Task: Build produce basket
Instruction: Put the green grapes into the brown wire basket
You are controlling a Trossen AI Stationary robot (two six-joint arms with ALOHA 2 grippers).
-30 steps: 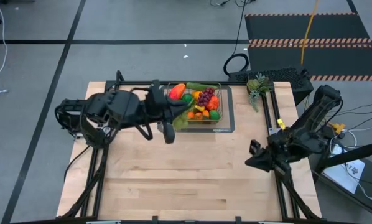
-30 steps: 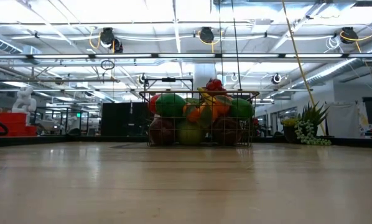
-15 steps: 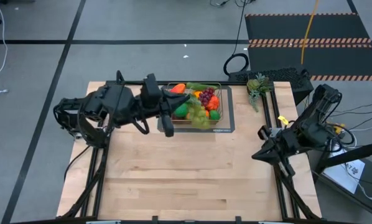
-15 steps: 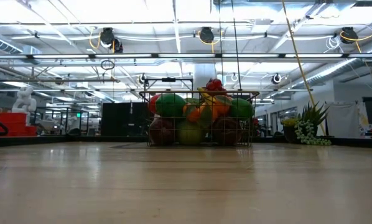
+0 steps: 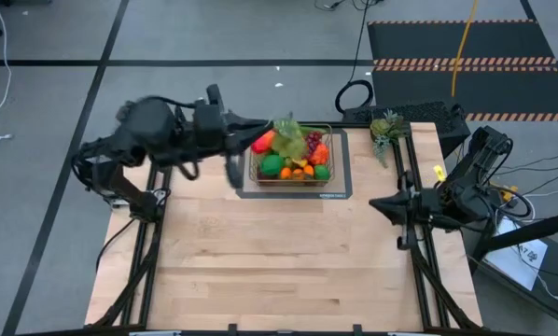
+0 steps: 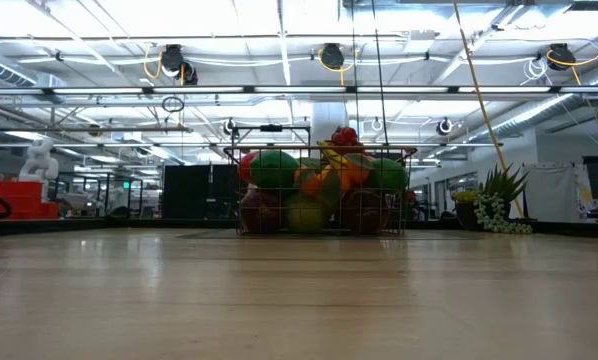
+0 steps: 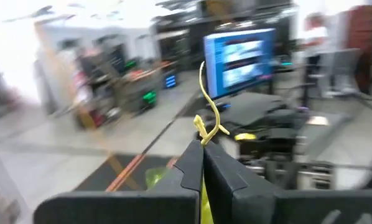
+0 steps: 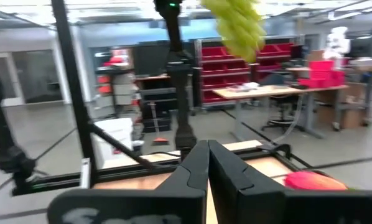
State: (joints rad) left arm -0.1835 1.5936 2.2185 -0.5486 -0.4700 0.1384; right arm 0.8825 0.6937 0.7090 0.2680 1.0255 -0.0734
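Open lab floor with grey tiles around a pale wooden bench [image 5: 260, 252]; shelving and monitors show beyond it.

The small dark wire-mesh basket [image 6: 404, 190] sits on a black mat [image 5: 340, 193] at the far middle of the bench. It is already heaped with toy produce [image 5: 298, 163]: red, orange, green and purple pieces.

The left tool [image 7: 203, 152] is pinched fully shut on the thin yellow-green stem [image 7: 206, 118] of a bunch of pale green toy grapes [image 5: 286, 133]. The bunch hangs below the tool, above the basket's far half and clear of the pile.

The right tool [image 5: 374, 203] is shut and empty, parked near the bench's right edge. The basket is ahead of it and well apart.

Handling, as a judgement:
- The bunch looks light and floppy.
- The stem is the only sensible grip, but it is thin, so the bunch could swing or slip.
- The heap is already high, so a release from height could send the bunch rolling off. Lowering it into a gap before opening looks safer.

Versus one second ago:
- The left tool and grapes were already high over the basket's left part; they are now a little higher and further over the basket.
- The right arm has swung round and its tool now points across the bench toward the left arm.
- The low view of the basket is unchanged.
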